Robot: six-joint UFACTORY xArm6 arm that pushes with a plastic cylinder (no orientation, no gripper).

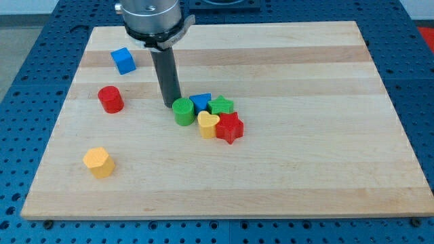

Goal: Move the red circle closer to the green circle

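The red circle (pixel 110 99) stands on the wooden board (pixel 305 169) at the view's left. The green circle (pixel 183 112) stands near the board's middle, at the left end of a tight cluster of blocks. My tip (pixel 171 104) rests on the board just left of and above the green circle, very close to it or touching it. The red circle is well to the left of my tip, with bare wood between them.
Right of the green circle, packed together, are a blue triangle (pixel 201 102), a green star (pixel 221 106), a yellow heart (pixel 207 125) and a red star (pixel 230 127). A blue cube (pixel 123 60) lies at the upper left. A yellow hexagon (pixel 99 162) lies at the lower left.
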